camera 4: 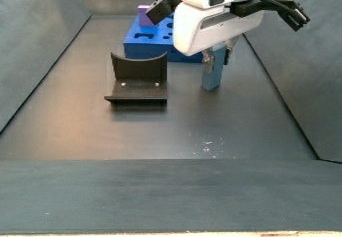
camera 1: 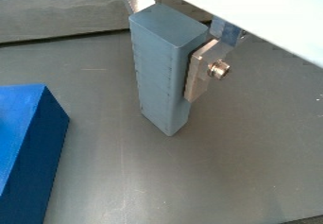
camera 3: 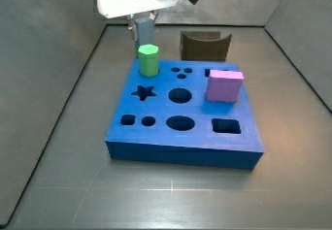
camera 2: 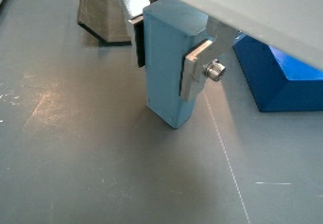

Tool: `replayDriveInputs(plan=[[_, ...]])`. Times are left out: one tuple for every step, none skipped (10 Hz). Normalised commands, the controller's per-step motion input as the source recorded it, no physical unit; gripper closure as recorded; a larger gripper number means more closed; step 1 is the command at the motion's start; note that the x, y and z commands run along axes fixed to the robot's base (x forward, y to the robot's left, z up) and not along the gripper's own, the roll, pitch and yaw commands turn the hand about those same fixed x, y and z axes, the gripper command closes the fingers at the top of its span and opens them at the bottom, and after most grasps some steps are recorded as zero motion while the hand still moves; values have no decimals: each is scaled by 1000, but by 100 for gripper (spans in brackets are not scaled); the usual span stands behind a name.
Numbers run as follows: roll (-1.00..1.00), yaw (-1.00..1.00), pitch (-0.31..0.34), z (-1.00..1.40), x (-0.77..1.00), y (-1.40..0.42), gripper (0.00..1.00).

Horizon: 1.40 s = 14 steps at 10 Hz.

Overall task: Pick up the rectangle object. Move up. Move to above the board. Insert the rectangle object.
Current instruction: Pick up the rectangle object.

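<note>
Currently the gripper [camera 1: 171, 62] is sitting at the far end of the enclosure, closed on the rectangle object [camera 1: 161, 72]; in both wrist views a silver finger plate [camera 2: 195, 69] is pressing flat against one side of the block's upper part, and a second finger is showing at the opposite side in a wrist view [camera 2: 135, 41]. The block is standing upright. Whether its lower end is resting on the grey floor or hanging just clear of it I cannot tell.

In a side view the rectangle object [camera 3: 144, 29] is showing behind the board [camera 3: 182, 147], just past its far edge and off its far-left corner. In a wrist view one corner of the board [camera 1: 28, 143] is lying near the block but apart from it, with a strip of bare floor between.

On the board a green hexagonal prism [camera 3: 148, 61] is standing at the far-left and a pink block [camera 3: 224, 85] at the right side. The star, round and square cut-outs between them are lying open.

The fixture [camera 4: 136, 81] is standing beside the gripper in a side view, with a clear gap of floor between it and the rectangle object [camera 4: 211, 69]. Open floor is running toward the near end of the enclosure, and the sloping walls are closing in both sides
</note>
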Motion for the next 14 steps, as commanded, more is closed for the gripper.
replayDriveInputs(plan=[[0, 0, 0, -9, 0, -20, 100], [0, 0, 0, -14, 0, -54, 100], [0, 9, 0, -14, 0, -189, 100], [69, 117, 0, -31, 0, -426, 100], [0, 0, 0, 0, 0, 0, 100], [0, 0, 0, 0, 0, 0, 100], [0, 0, 0, 0, 0, 0, 100], [0, 0, 0, 0, 0, 0, 100], [0, 0, 0, 0, 0, 0, 100], [0, 0, 0, 0, 0, 0, 100], [0, 0, 0, 0, 0, 0, 100], [0, 0, 0, 0, 0, 0, 100], [0, 0, 0, 0, 0, 0, 100], [0, 0, 0, 0, 0, 0, 100]])
